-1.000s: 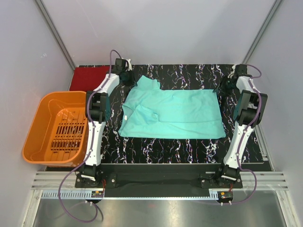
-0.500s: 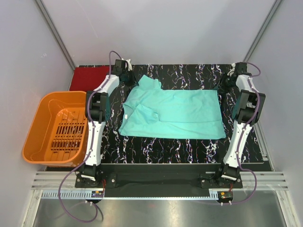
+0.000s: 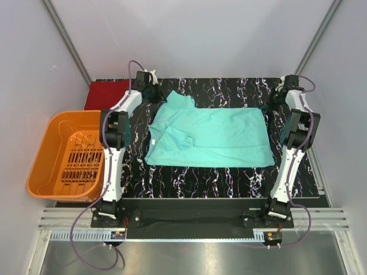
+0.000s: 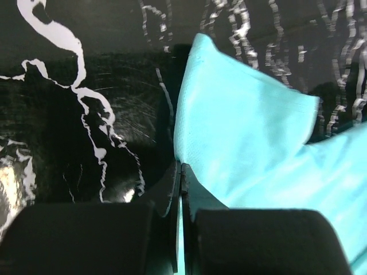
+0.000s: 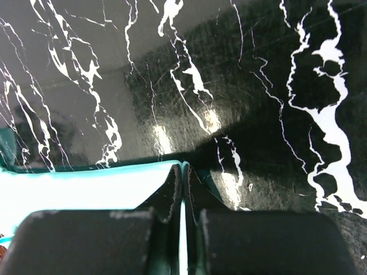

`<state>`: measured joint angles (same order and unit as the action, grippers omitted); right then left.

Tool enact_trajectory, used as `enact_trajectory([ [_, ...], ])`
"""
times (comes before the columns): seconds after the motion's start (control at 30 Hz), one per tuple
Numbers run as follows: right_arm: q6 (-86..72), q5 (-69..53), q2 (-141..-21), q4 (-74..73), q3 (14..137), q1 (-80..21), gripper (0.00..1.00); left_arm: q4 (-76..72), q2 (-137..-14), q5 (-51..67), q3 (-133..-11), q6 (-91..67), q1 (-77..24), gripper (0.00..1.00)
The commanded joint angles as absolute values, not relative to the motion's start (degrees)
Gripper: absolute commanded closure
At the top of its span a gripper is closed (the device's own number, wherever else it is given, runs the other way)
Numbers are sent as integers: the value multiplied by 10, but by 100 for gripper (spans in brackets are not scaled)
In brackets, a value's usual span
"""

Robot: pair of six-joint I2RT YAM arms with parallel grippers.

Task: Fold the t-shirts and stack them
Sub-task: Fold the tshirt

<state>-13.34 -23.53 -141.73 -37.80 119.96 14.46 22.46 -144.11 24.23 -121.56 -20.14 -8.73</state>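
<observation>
Both jaws have just closed, my left gripper [image 4: 180,172] pinching the far-left sleeve edge of the teal t-shirt [image 3: 212,136] and my right gripper [image 5: 182,171] its far-right corner, so with the shirt lying flat mid-table [image 3: 229,179] I judge the fold can begin.
</observation>
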Motion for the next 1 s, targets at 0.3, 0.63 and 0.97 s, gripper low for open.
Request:
enact_trajectory([
  [0.3, -149, -213, -1315, -373, 1131, 143, 100, 139, -1274, 275, -1113, -223, -84, 100],
  [0.63, -170, -187, -1220, -370, 1050, 143, 100, 144, -1193, 273, -1015, -223, -84, 100],
  [0.97, -164, -148, -1133, -363, 936, 143, 100, 162, -1111, 252, -918, -216, -84, 100],
])
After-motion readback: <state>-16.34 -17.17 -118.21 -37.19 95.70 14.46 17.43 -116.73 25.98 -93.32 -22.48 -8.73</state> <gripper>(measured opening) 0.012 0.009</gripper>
